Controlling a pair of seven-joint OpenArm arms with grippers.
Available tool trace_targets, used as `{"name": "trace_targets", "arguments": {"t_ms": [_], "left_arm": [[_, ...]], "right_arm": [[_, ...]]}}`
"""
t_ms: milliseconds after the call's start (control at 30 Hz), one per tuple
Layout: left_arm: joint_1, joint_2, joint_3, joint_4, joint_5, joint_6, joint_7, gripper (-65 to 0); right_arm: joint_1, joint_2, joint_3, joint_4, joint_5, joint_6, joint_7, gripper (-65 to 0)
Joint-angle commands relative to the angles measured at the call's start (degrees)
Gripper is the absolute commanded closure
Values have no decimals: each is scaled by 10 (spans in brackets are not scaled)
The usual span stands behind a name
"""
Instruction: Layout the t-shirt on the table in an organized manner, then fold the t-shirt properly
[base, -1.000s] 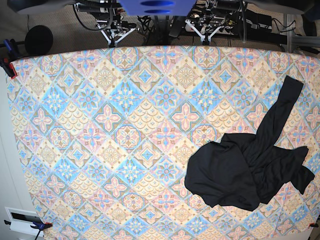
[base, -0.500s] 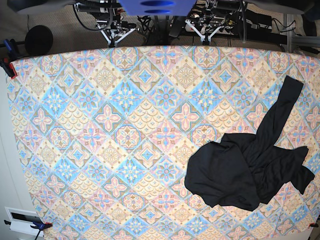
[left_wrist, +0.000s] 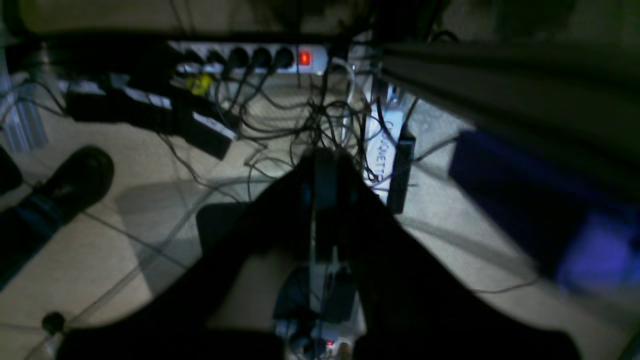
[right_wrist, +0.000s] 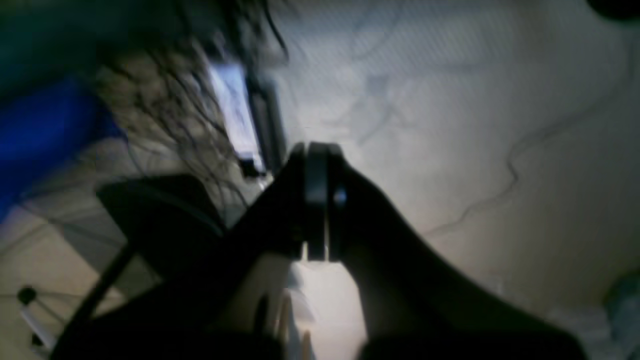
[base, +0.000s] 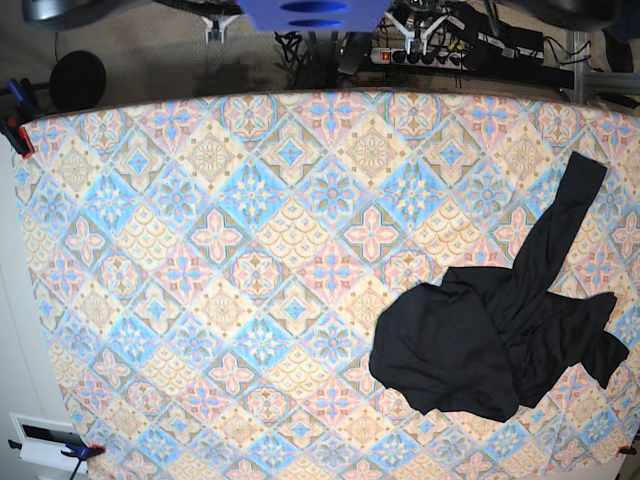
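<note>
Grippers first: both sit pulled back beyond the far edge of the table (base: 200, 240), over the floor and its cables, and neither holds anything. The left gripper (left_wrist: 325, 172) has its jaws pressed together, pointing at a tangle of wires and a power strip (left_wrist: 250, 56); the right gripper (right_wrist: 316, 155) is likewise closed, with bare floor behind it. In the base view only a little of the arms shows at the top edge, the left arm's white tip (base: 425, 22) to the right of centre.

From there the t-shirt (base: 480, 350) lies well apart, toward the near right corner of the table. It is crumpled: a bunched body near the near edge, one sleeve (base: 565, 215) stretching up and to the right toward the far right edge, so the heap's long axis runs diagonally from near-centre to far-right. A second dark flap (base: 605, 355) sticks out on the right.

Judging by the layout, the left arm is the closer one; its reach would go down the right side of the table, the right arm having to cross over.
</note>
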Motion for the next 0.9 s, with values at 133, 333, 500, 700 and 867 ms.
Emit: {"name": "trace_targets", "arguments": {"t_ms": [133, 333, 500, 700, 867], "left_arm": [[110, -1, -1, 142, -2, -1, -10, -1], [215, -24, -1, 289, -46, -1, -10, -1], [283, -78, 2, 411, -126, -1, -10, -1], [346, -130, -1, 544, -163, 0, -10, -1], [387, -163, -1, 670, -159, 1, -10, -1]], "right_arm": [[-103, 2, -18, 119, -1, 0, 10, 0], [-207, 44, -106, 282, 0, -1, 7, 0], [-317, 58, -104, 438, 0, -1, 6, 0], [-386, 95, -62, 623, 0, -1, -25, 0], [-393, 133, -25, 800, 0, -1, -96, 0]]}}
